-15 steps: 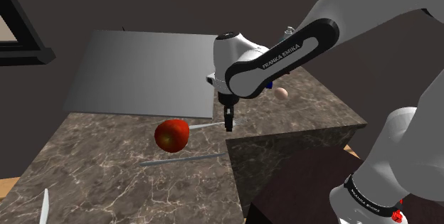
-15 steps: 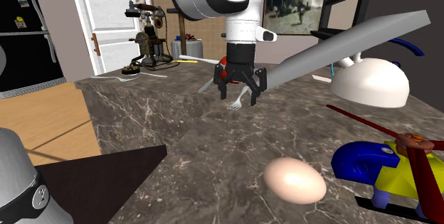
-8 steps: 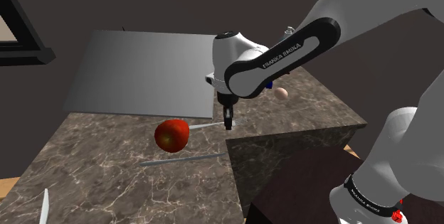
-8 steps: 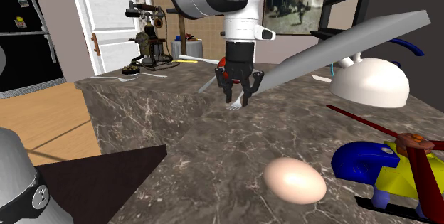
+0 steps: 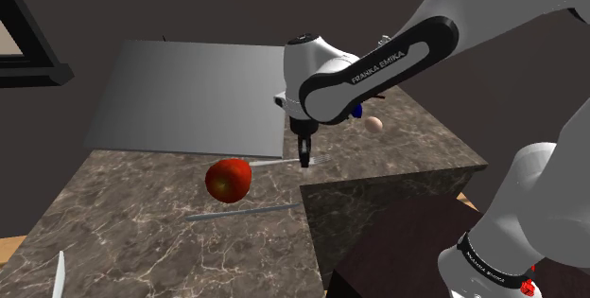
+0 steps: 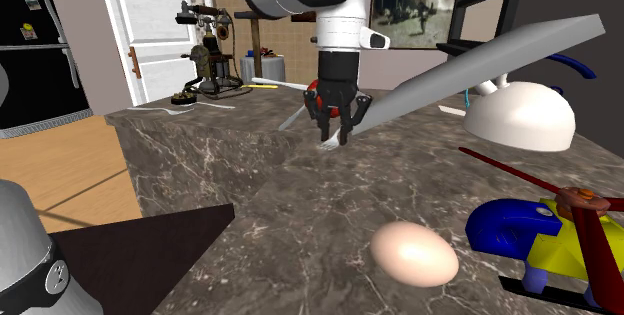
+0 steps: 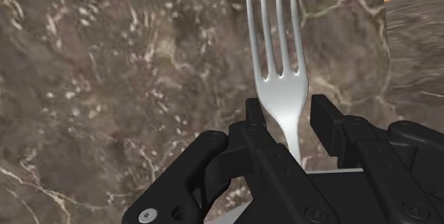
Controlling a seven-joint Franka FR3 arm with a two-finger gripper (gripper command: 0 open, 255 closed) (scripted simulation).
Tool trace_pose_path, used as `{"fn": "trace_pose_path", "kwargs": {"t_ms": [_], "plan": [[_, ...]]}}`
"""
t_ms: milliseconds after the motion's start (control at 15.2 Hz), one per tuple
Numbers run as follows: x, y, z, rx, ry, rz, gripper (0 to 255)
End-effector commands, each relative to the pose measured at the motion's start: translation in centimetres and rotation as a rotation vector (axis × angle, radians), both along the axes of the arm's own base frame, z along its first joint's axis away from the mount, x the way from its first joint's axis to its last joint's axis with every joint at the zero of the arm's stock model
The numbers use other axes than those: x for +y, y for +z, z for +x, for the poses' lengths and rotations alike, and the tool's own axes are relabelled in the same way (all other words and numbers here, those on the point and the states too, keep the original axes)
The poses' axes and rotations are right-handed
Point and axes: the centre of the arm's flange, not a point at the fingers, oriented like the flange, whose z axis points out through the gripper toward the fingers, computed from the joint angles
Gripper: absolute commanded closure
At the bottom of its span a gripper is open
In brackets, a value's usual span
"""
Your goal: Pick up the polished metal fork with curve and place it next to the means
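Claw (image 7: 289, 107) clasps the fork (image 7: 279, 73) by its neck, tines jutting ahead.

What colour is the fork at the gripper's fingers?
Pale silver-grey with a soft sheen, plain and unpatterned; the wrist view shows the fork best.

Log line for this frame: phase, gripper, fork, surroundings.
phase: grasp | gripper: shut on fork neck | fork: on or just above marble counter | nearby: red apple at handle end
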Motion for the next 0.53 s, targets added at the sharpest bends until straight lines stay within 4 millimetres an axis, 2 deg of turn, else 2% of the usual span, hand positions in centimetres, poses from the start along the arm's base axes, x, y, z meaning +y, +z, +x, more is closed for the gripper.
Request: {"fn": "trace_pose_path", "kwargs": {"t_ms": [0,462], "plan": [[0.0,1.0,0.0,0.0,-0.001,0.0,255],[0.0,4.7,0.0,0.0,-0.001,0.0,255]]}}
